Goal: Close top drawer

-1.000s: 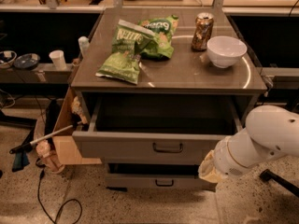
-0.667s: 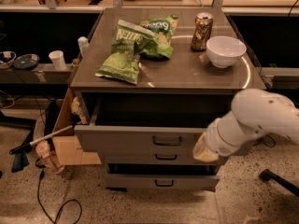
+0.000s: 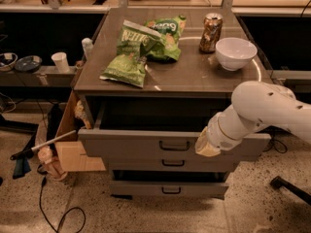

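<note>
The top drawer (image 3: 131,143) is a wide grey metal drawer with a small black centre handle (image 3: 174,146). It stands pulled out from the cabinet, its dark inside showing. My white arm comes in from the right. My gripper (image 3: 205,147) is at the drawer's front panel, just right of the handle. Two lower grey drawers (image 3: 170,188) with matching handles sit below it.
On the cabinet top (image 3: 194,74) lie green chip bags (image 3: 138,47), a soda can (image 3: 210,32) and a white bowl (image 3: 235,52). A cardboard box (image 3: 73,154) and a stick stand at the left. Cables lie on the floor. A shelf at left holds cups.
The drawer has slid partway in toward the cabinet. My arm and gripper have moved in toward the cabinet, along with the drawer's front.
</note>
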`<state>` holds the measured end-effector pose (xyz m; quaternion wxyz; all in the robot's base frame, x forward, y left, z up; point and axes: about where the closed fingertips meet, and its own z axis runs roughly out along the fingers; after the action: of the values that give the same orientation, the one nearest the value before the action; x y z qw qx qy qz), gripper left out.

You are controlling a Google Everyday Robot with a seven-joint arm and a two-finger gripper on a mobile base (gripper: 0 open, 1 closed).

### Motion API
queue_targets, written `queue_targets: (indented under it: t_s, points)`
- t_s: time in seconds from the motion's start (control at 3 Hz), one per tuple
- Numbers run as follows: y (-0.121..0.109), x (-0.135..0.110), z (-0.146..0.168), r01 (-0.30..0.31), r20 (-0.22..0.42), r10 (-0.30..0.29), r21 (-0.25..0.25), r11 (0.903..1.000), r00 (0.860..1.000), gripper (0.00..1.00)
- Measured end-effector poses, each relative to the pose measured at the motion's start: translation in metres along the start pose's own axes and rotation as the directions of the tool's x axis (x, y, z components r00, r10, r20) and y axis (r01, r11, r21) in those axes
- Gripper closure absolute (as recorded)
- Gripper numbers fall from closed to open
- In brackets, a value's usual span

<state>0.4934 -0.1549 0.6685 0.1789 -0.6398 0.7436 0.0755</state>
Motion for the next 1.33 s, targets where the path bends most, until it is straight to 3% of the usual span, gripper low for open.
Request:
queue_targets:
  t_s: [0.67, 1.33]
  points:
    - [-0.043, -0.02, 0.007, 0.028, -0.015, -0.027, 0.066, 0.9974, 1.0, 1.0]
    - [-0.043, -0.02, 0.007, 0.028, -0.015, -0.027, 0.066, 0.9974, 1.0, 0.58]
